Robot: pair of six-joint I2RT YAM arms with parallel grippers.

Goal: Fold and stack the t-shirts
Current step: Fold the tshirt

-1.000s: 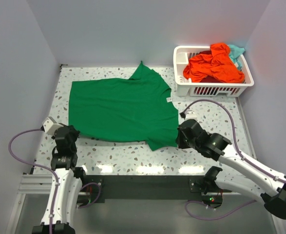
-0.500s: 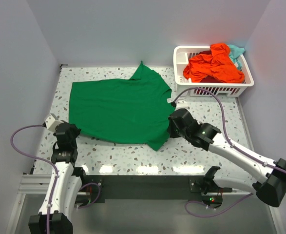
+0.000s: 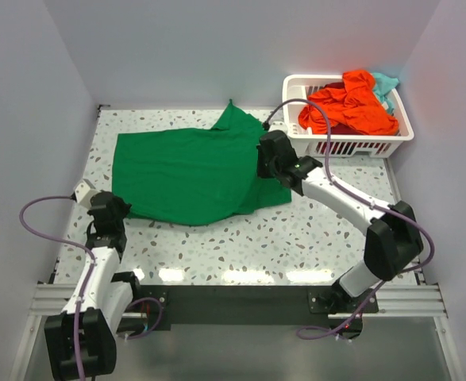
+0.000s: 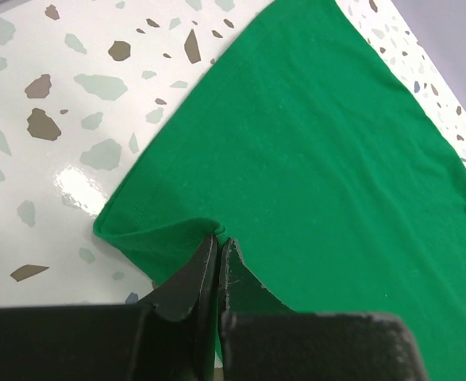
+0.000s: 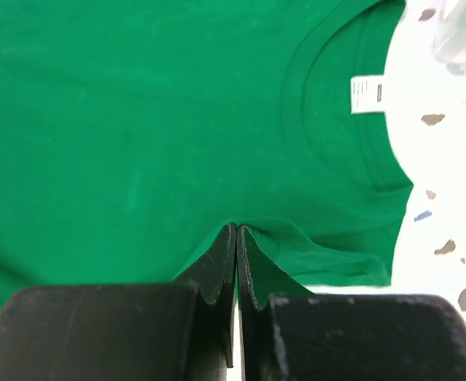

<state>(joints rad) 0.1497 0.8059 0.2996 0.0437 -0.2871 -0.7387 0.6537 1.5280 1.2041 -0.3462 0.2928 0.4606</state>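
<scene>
Green t-shirt (image 3: pixel 177 171): soft matte knit, ribbed collar (image 5: pixel 294 87) beyond right gripper (image 5: pixel 236 234); left gripper (image 4: pixel 218 244) and right gripper each clamped on a fold.

The neck label (image 5: pixel 365 94) on the green t-shirt (image 5: pixel 137 119) is illegible.

A white tabletop (image 3: pixel 320 238) flecked with grey, brown and pale green terrazzo chips fills the enclosure, closed in by 3 plain pale lavender-grey walls (image 3: pixel 217 48). Soft overhead light leaves bright glare patches (image 3: pixel 236 275) along its near edge, where an aluminium rail (image 3: pixel 48 299) runs.
</scene>
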